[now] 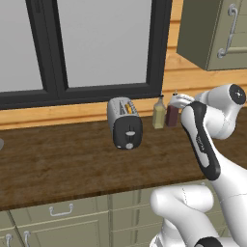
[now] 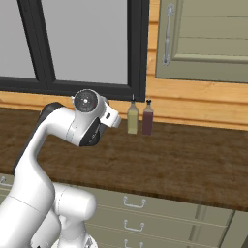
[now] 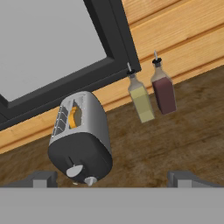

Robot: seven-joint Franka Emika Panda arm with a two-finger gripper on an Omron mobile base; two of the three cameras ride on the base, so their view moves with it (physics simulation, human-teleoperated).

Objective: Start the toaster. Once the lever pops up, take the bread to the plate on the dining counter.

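The fingers [image 3: 111, 178] are held spread wide with nothing between them, poised short of the toaster [image 3: 81, 135], which is seen standing on the dark wood surface [image 1: 58, 169] below the window [image 1: 96, 43]. The bread [image 3: 74, 117] is seated in one of the toaster's slots, and the lever [image 3: 90, 180] sits low on the black end panel, just beside the round dial [image 3: 73, 171]. To the right of the toaster, near it, an olive bottle [image 3: 141, 99] and a dark red bottle [image 3: 163, 91] are lined up against the wall. A press landing on the dial rather than the lever could be feared, since the two are set so close; the toaster might also be shoved back. No brand or writing can be read.
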